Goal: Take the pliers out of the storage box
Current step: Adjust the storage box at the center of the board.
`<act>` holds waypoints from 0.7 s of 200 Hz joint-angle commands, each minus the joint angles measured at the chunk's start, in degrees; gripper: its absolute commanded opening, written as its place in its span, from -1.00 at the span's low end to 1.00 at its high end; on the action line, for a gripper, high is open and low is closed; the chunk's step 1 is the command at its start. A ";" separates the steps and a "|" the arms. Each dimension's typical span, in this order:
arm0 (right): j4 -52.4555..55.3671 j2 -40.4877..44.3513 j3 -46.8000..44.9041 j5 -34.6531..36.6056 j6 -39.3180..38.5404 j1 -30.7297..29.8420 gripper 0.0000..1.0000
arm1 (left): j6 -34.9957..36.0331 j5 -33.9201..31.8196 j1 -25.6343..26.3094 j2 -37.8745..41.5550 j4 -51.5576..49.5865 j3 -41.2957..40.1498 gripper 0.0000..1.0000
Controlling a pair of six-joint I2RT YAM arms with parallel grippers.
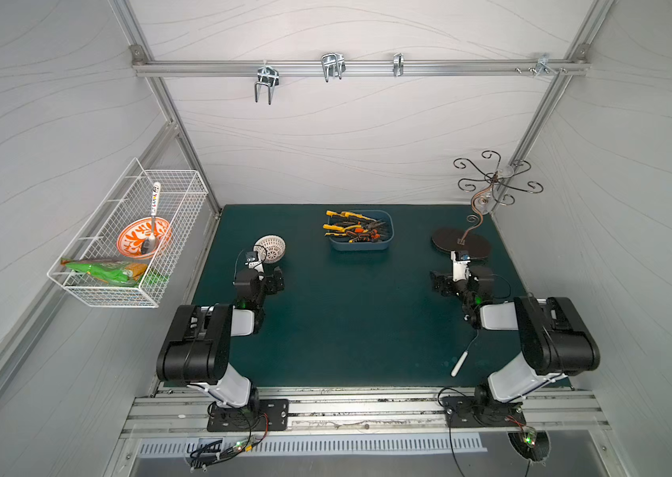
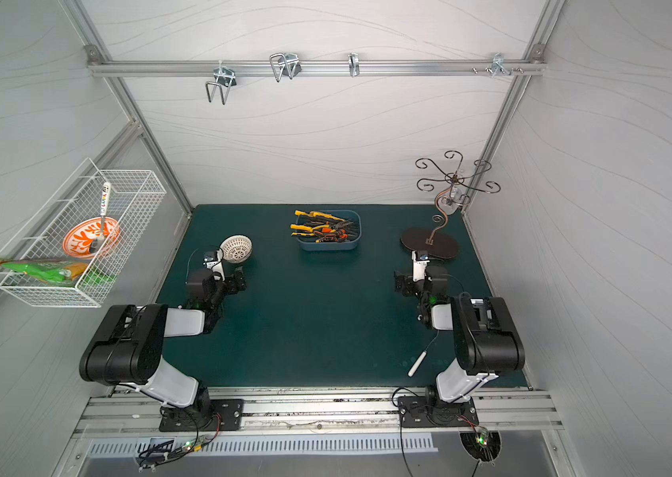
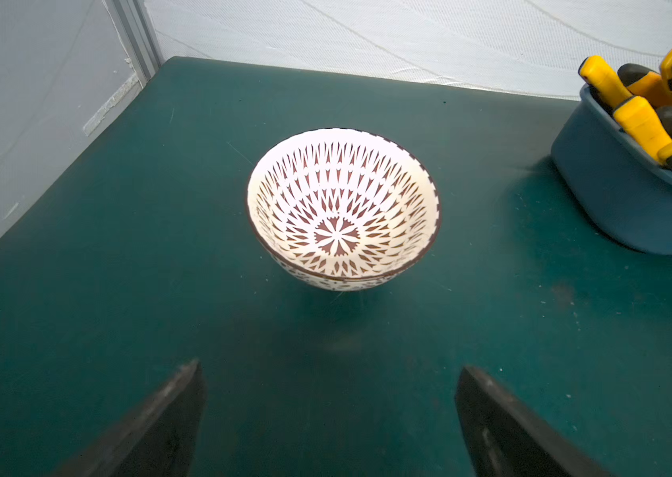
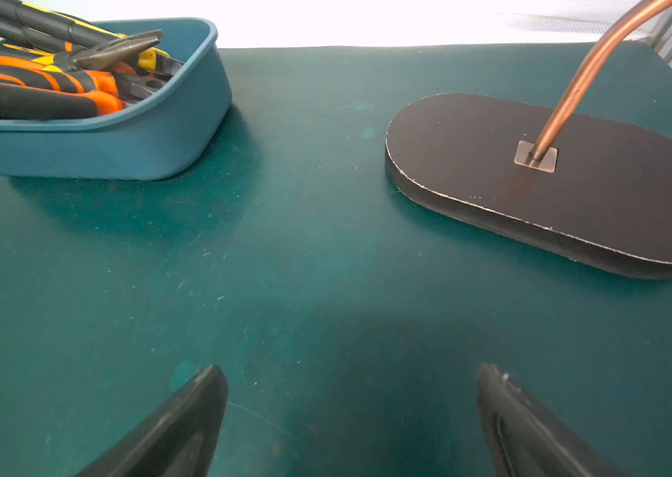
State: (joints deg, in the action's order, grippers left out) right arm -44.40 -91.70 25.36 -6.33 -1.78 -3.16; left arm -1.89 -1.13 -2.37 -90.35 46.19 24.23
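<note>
Up back, yellow- and orange-handled metal pliers [image 1: 350, 228] fill your slate-blue plastic tub [image 1: 361, 246]; left gripper [image 3: 330, 366], right gripper [image 4: 349, 366] both gape empty.

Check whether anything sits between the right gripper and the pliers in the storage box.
Nothing visible does. Bare green mat lies between the open right gripper and the storage box holding the pliers. The dark stand base sits off to the side, apart from that path.
</note>
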 commanded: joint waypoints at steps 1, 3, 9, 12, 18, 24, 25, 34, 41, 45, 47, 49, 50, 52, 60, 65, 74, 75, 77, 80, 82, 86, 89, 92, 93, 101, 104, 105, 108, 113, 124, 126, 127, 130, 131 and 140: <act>1.16 1.61 1.17 0.56 0.54 -0.36 0.98 | 0.56 0.93 -0.35 1.41 1.35 0.26 1.00; 1.12 1.64 1.18 0.58 0.55 -0.34 0.98 | 0.50 0.88 -0.35 1.40 1.35 0.24 1.00; 1.12 1.63 1.18 0.61 0.59 -0.36 0.98 | 0.52 0.89 -0.35 1.40 1.36 0.25 1.00; 1.15 1.64 1.18 0.57 0.51 -0.36 0.98 | 0.46 0.87 -0.35 1.47 1.35 0.23 1.00; 1.14 1.62 1.18 0.60 0.55 -0.36 0.98 | 0.44 0.91 -0.35 1.40 1.35 0.22 1.00; 1.09 1.66 1.18 0.61 0.54 -0.42 0.98 | 0.47 0.87 -0.35 1.42 1.35 0.21 1.00; 1.13 1.68 1.18 0.61 0.55 -0.39 0.98 | 0.43 0.86 -0.35 1.41 1.35 0.25 1.00; 1.16 1.64 1.16 0.65 0.51 -0.42 0.98 | 0.51 0.88 -0.36 1.40 1.36 0.28 1.00; 1.16 1.64 1.18 0.59 0.47 -0.44 0.98 | 0.47 0.83 -0.35 1.40 1.35 0.22 1.00; 1.12 1.64 1.18 0.56 0.51 -0.44 0.98 | 0.42 0.90 -0.35 1.40 1.35 0.25 1.00; 1.15 1.60 1.18 0.64 0.52 -0.38 0.98 | 0.40 0.92 -0.35 1.40 1.35 0.22 1.00; 1.16 1.61 1.18 0.58 0.52 -0.41 0.98 | 0.46 0.85 -0.35 1.40 1.38 0.25 1.00; 1.16 1.61 1.18 0.60 0.54 -0.43 0.98 | 0.47 0.90 -0.35 1.40 1.37 0.23 1.00; 1.16 1.61 1.18 0.59 0.48 -0.44 0.98 | 0.48 0.87 -0.35 1.42 1.36 0.21 1.00; 1.12 1.63 1.18 0.61 0.47 -0.42 0.98 | 0.41 0.88 -0.33 1.39 1.35 0.25 1.00; 1.14 1.60 1.18 0.60 0.48 -0.36 0.98 | 0.44 0.89 -0.35 1.40 1.35 0.21 1.00; 1.16 1.67 1.18 0.56 0.55 -0.38 0.98 | 0.45 0.93 -0.40 1.40 1.35 0.25 1.00; 1.16 1.68 1.18 0.59 0.55 -0.37 0.98 | 0.47 0.90 -0.38 1.40 1.35 0.23 1.00; 1.16 1.65 1.18 0.54 0.55 -0.29 0.98 | 0.55 0.89 -0.36 1.40 1.35 0.23 1.00; 1.12 1.62 1.18 0.53 0.59 -0.36 0.98 | 0.44 0.87 -0.35 1.40 1.35 0.25 1.00; 1.11 1.61 1.16 0.55 0.56 -0.36 0.98 | 0.49 0.82 -0.35 1.40 1.35 0.26 1.00; 1.16 1.57 1.18 0.53 0.55 -0.36 0.98 | 0.47 0.86 -0.35 1.40 1.35 0.25 1.00; 1.08 1.59 1.18 0.53 0.57 -0.41 0.98 | 0.43 0.93 -0.35 1.40 1.43 0.12 1.00; 1.07 1.68 1.18 0.59 0.55 -0.41 0.98 | 0.41 0.90 -0.35 1.40 1.36 0.16 1.00; 1.07 1.64 1.18 0.60 0.55 -0.43 0.98 | 0.40 0.88 -0.35 1.40 1.36 0.14 1.00; 1.08 1.54 1.18 0.57 0.55 -0.37 0.98 | 0.47 0.88 -0.35 1.40 1.44 0.09 1.00; 1.07 1.57 1.18 0.57 0.55 -0.37 0.98 | 0.43 0.91 -0.35 1.44 1.44 0.14 1.00; 1.07 1.59 1.18 0.55 0.55 -0.36 0.98 | 0.41 0.93 -0.35 1.42 1.44 0.13 1.00; 1.15 1.61 1.18 0.61 0.55 -0.40 0.98 | 0.42 0.87 -0.35 1.45 1.37 0.21 1.00; 1.28 1.49 1.30 0.60 0.55 -0.38 0.98 | 0.40 0.89 -0.35 1.40 1.40 0.25 1.00; 1.77 1.25 1.75 0.56 0.47 -0.37 0.98 | 0.41 0.87 -0.35 1.32 1.24 0.29 1.00; 1.66 1.37 1.65 0.64 0.46 -0.38 0.98 | 0.42 0.91 -0.31 1.34 1.26 0.29 1.00; 1.63 1.40 1.55 0.67 0.51 -0.37 0.98 | 0.41 0.93 -0.33 1.32 1.26 0.29 1.00; 1.43 1.58 1.34 0.71 0.47 -0.42 0.98 | 0.40 0.87 -0.35 1.31 1.27 0.30 1.00; 1.34 1.64 1.26 0.75 0.47 -0.39 0.98 | 0.40 0.87 -0.35 1.36 1.27 0.30 1.00; 0.08 1.98 0.59 1.39 0.69 -0.37 0.98 | 0.44 0.94 -0.35 1.52 1.46 0.09 1.00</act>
State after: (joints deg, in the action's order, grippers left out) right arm -44.01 -91.64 25.63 -6.17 -1.74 -3.27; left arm -1.89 -0.99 -2.37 -90.35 46.11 24.23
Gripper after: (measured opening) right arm 0.990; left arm 0.999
